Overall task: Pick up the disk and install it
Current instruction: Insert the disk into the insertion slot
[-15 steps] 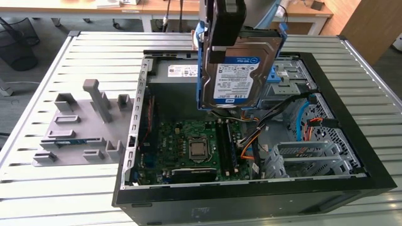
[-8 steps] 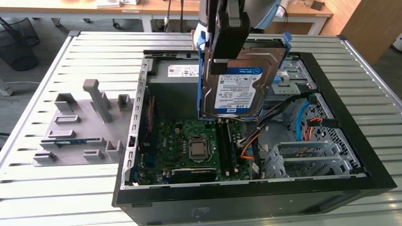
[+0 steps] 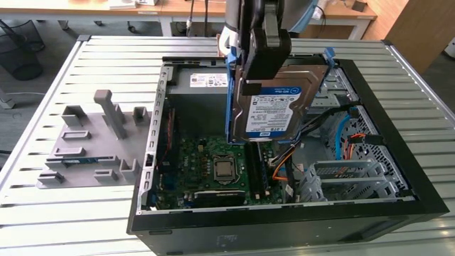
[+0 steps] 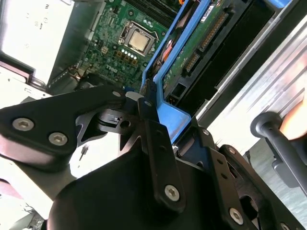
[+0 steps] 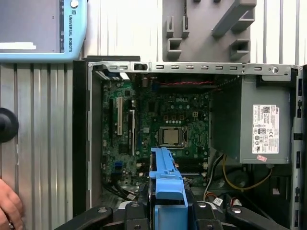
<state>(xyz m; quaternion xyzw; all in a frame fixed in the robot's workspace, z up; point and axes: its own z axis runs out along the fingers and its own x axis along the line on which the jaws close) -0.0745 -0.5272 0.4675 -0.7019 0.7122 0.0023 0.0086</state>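
The disk (image 3: 274,109), a silver hard drive with a white-and-blue label and a blue carrier frame, hangs nearly upright over the middle of the open computer case (image 3: 398,208). My gripper (image 3: 260,72) is shut on its upper edge. The disk's lower edge sits well above the motherboard (image 3: 213,165), and I cannot tell whether it touches anything. In the second wrist view the black fingers (image 4: 148,108) clamp the blue frame (image 4: 165,76). The same blue frame (image 5: 165,184) shows between the gripper's arms in the first wrist view.
A grey power-supply box (image 3: 202,85) with a white sticker fills the case's far corner. A metal drive cage (image 3: 348,178) and orange and blue cables lie at the exterior view's right. A grey fixture (image 3: 92,144) stands on the slatted table. A hand (image 5: 9,206) rests beside the case.
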